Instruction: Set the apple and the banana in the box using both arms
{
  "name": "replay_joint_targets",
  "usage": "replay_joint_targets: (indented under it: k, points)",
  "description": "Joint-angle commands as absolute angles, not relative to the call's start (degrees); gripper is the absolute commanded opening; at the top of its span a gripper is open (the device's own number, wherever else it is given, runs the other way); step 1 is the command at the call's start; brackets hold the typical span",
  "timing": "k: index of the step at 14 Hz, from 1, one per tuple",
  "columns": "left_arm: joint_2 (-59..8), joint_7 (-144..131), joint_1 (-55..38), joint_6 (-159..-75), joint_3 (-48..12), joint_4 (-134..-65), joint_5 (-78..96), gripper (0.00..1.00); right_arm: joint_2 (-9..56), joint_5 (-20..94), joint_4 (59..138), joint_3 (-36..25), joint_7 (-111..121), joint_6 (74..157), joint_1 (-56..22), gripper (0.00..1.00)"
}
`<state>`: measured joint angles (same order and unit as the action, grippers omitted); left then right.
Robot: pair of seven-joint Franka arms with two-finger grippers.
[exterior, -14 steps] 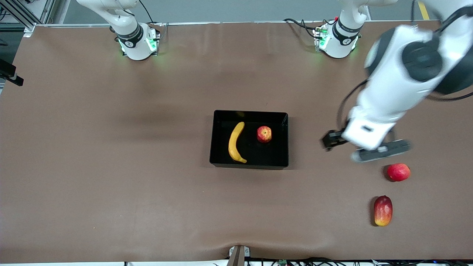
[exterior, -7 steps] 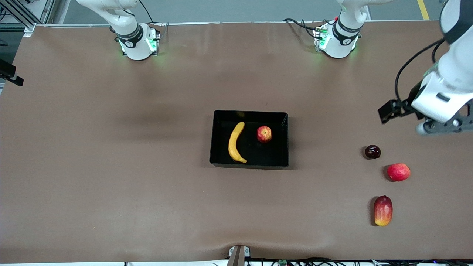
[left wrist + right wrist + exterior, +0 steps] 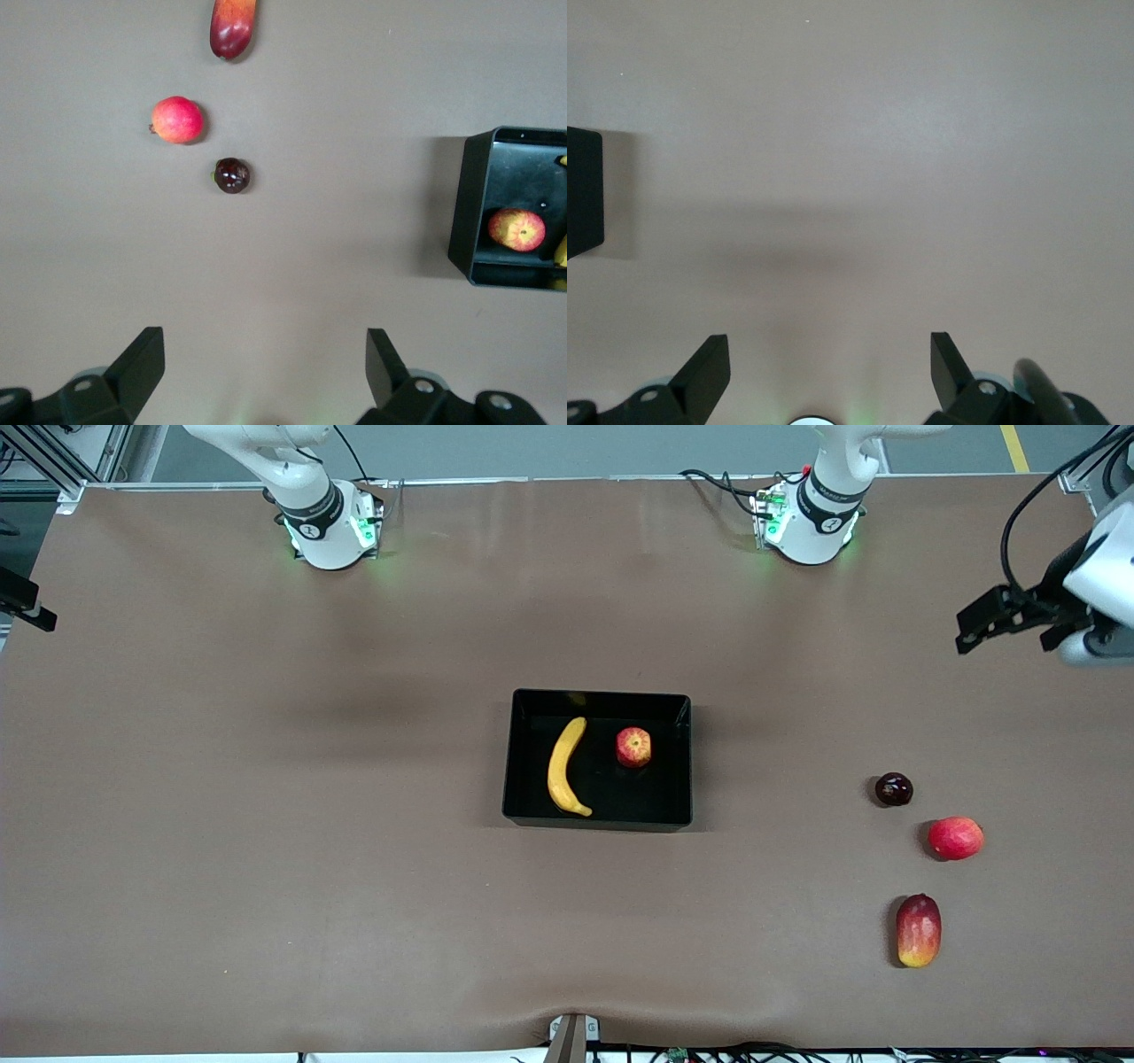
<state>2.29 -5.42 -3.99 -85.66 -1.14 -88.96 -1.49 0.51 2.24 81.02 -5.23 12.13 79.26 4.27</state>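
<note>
Both grippers stand with jaws wide apart, holding and touching nothing. Left gripper [image 3: 261, 372] hangs over bare table at the left arm's end; ahead of its jaws lie a dark plum [image 3: 232, 174], a pink-red fruit [image 3: 177, 119] and a mango [image 3: 232, 25], all well apart from the box [image 3: 597, 821]. Right gripper [image 3: 828, 370] is over bare table, with only a corner of the box off to one side of its jaws. Banana [image 3: 565, 768] and apple [image 3: 633, 747] lie in the box, side by side, apart. Nothing blocks either pair of jaws.
</note>
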Motion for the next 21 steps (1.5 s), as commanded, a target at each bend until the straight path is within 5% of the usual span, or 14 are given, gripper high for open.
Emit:
replay_joint_targets:
  k: [1,21]
  points:
    - [6.76,-5.70,-4.66,-87.01,-1.40,-93.69,-0.53,1.00,0.09,1.32,81.21,-5.27,11.43,78.84,3.96,1.00]
    - [5.89,-8.10,-4.13,-86.31,-3.34,-91.84,0.09,1.00,0.26,2.11,80.77,-5.27,11.42,78.66,4.22,1.00]
